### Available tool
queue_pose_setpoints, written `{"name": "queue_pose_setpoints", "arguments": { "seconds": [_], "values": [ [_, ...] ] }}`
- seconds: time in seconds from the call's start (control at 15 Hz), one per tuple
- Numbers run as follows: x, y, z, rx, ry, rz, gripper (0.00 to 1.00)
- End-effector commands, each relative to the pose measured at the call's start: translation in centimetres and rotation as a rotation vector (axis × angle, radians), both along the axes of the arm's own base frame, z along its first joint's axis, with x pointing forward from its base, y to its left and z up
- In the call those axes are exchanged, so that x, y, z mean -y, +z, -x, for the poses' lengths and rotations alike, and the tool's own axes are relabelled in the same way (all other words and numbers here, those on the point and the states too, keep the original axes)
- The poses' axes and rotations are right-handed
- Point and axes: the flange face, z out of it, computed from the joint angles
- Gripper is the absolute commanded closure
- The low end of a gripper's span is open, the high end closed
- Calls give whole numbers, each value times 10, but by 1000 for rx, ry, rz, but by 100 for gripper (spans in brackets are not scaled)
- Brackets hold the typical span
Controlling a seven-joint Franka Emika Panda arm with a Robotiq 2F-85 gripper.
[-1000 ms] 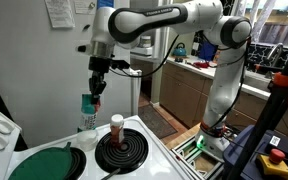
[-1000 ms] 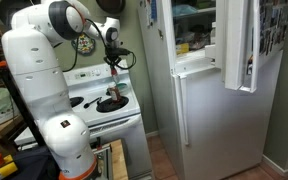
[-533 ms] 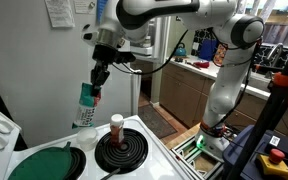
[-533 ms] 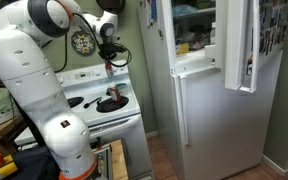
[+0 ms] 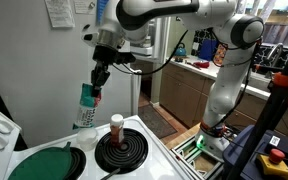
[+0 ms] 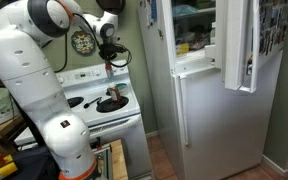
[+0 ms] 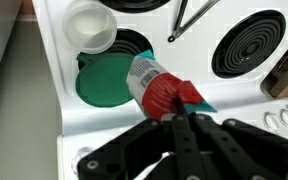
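My gripper (image 5: 96,84) is shut on the red end of a soft teal, white and red packet (image 5: 86,106). It holds the packet hanging in the air above the white stove (image 5: 156,150), over the back left. In the wrist view the gripper (image 7: 174,118) clamps the red end, and the packet (image 7: 147,74) points down over a green lid (image 7: 102,82). The gripper also shows high above the stove in an exterior view (image 6: 109,63). A small white-capped jar (image 5: 116,125) stands on a black coil burner (image 5: 122,153) below.
A green lid (image 5: 44,164) covers the near left burner. A white bowl (image 7: 89,25) and a metal utensil (image 7: 192,15) lie on the stove in the wrist view. A white fridge with its door open (image 6: 209,90) stands beside the stove. Counters and cabinets (image 5: 184,85) are behind.
Since one second ago the arm has lifted the packet a little higher and slightly away from the burner. Nothing has moved in the last half second.
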Motion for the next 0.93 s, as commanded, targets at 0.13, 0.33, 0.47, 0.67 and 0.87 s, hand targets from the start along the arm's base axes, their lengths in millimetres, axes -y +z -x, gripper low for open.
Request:
{"name": "queue_pose_setpoints", "arguments": {
  "seconds": [0.13, 0.33, 0.47, 0.67, 0.87],
  "values": [
    [20, 9, 13, -7, -78, 89, 100],
    [40, 19, 30, -15, -180, 180, 100],
    [58, 32, 44, -8, -275, 228, 100],
    [77, 54, 57, 51, -408, 245, 100],
    [100, 67, 72, 90, -540, 311, 100]
  ]
}}
